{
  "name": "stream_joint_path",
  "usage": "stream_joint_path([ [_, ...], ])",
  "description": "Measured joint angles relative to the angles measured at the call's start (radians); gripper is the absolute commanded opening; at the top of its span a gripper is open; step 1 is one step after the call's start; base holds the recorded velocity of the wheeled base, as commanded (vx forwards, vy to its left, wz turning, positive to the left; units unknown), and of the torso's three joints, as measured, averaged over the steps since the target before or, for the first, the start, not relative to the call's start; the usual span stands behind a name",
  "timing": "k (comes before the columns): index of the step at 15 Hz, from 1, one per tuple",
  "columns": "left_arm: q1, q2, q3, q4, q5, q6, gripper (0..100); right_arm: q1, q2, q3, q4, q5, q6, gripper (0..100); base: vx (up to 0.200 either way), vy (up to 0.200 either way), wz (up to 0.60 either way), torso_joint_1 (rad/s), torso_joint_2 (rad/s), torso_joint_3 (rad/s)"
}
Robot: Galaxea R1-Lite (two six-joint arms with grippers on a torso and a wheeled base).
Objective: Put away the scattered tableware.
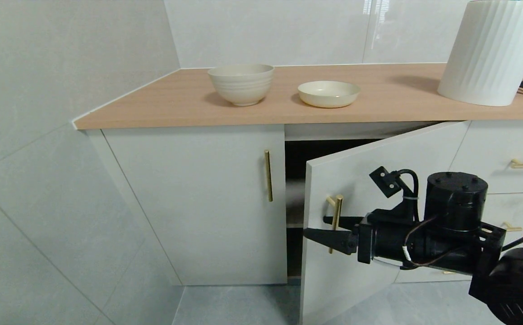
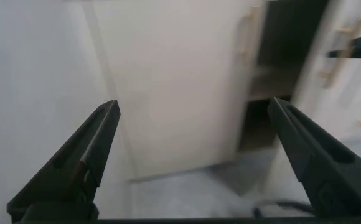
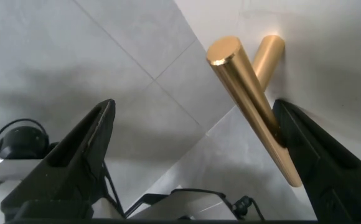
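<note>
As things lie, the task looks barely begun: the cabinet door (image 1: 378,153) stands part-way open, while the deep bowl (image 1: 241,84) and the shallow bowl (image 1: 328,93) both sit on the table (image 1: 162,106), the shallow one above that door, toward its free edge, the deep one further left, above the closed door, neither one stowed. The right gripper (image 1: 317,227) is at the door's brass handle (image 1: 335,216), open with its jaws either side of the bar (spread wide, not clamped), and the left gripper (image 2: 193,155), also open and empty, hangs off the door's free-edge side. What is left, I judge, is widening the door and putting both bowls inside.
</note>
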Motion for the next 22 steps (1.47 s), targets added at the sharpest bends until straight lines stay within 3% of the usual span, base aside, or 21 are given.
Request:
stream_joint_path([
  [1,-0.001,0.095,-0.055,0.000,-0.033,0.000,100,0.000,-0.015,0.026,-0.018,0.000,0.000,100,0.000,0.000,0.00,0.000,0.00,0.000],
  [2,-0.003,0.194,-0.106,-0.008,-0.059,0.000,0,0.001,-0.027,0.042,-0.029,0.000,0.000,100,0.000,0.000,0.00,0.000,0.00,0.000],
  [6,-0.041,0.622,-0.280,-0.152,-0.112,0.002,0,0.001,-0.066,0.084,-0.035,-0.001,0.000,100,0.000,0.000,0.00,0.000,0.00,0.000],
  [9,-0.096,0.899,-0.343,-0.381,-0.124,-0.001,0,0.001,-0.079,0.106,-0.042,-0.002,0.001,100,0.000,0.000,0.00,0.000,0.00,0.000],
  [10,-0.127,0.989,-0.346,-0.488,-0.122,-0.017,0,0.000,-0.084,0.118,-0.052,-0.002,0.001,100,0.000,0.000,0.00,0.000,0.00,0.000],
  [11,-0.173,1.061,-0.346,-0.583,-0.120,-0.059,0,-0.001,-0.090,0.130,-0.063,-0.002,0.002,100,0.000,0.000,0.00,0.000,0.00,0.000],
  [13,-0.306,1.193,-0.340,-0.727,-0.136,-0.202,0,-0.002,-0.099,0.143,-0.069,-0.003,0.002,100,0.000,0.000,0.00,0.000,0.00,0.000],
  [14,-0.357,1.255,-0.338,-0.778,-0.150,-0.239,0,-0.002,-0.103,0.146,-0.069,-0.002,0.002,100,0.000,0.000,0.00,0.000,0.00,0.000],
  [16,-0.430,1.392,-0.338,-0.898,-0.163,-0.266,0,-0.002,-0.110,0.151,-0.069,-0.003,0.002,100,0.000,0.000,0.00,0.000,0.00,0.000],
  [19,-0.525,1.586,-0.343,-1.138,-0.170,-0.278,0,-0.002,-0.117,0.161,-0.069,-0.002,0.000,100,0.000,0.000,0.00,0.000,0.00,0.000],
  [22,-0.600,1.688,-0.338,-1.180,-0.177,-0.280,0,-0.002,-0.121,0.163,-0.071,-0.002,0.000,100,0.000,0.000,0.00,0.000,0.00,0.000],
])
